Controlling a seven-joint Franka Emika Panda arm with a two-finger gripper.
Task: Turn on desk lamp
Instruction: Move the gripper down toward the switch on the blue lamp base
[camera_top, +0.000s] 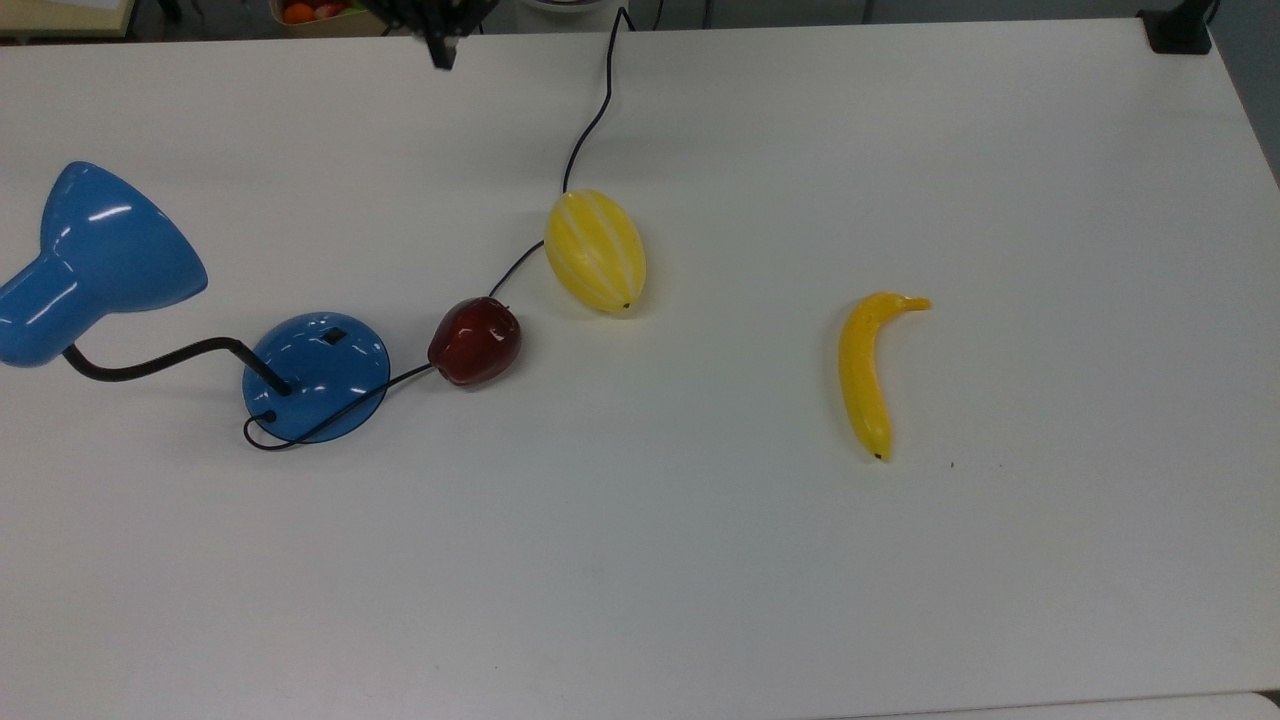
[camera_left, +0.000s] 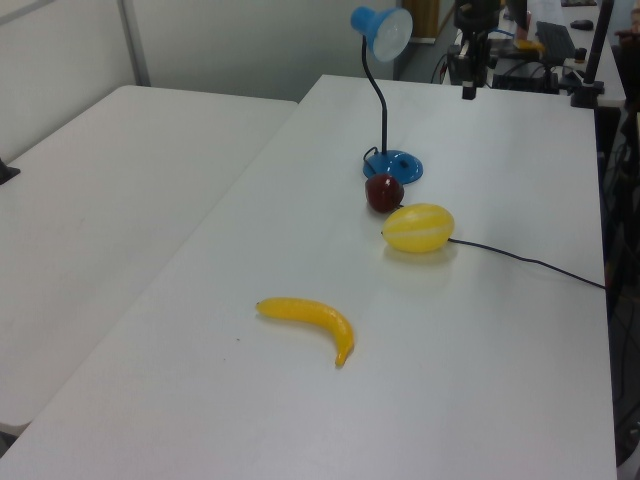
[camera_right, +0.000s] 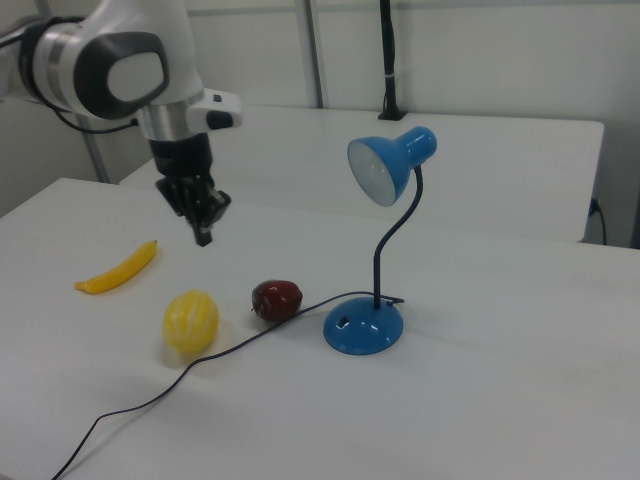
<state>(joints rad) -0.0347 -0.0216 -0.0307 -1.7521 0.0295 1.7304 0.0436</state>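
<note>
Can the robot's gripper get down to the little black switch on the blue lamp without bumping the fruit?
Probably yes. The gripper hangs above the table, the switch faces upward uncovered, and the apple sits beside the base.

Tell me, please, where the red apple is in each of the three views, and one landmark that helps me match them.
Top view: the red apple lies left of centre, just right of the lamp base.
Left view: the apple lies right of centre, below the base.
Right view: the apple lies left of the base.
Shared landmark: the yellow melon, always next to the apple.
</note>
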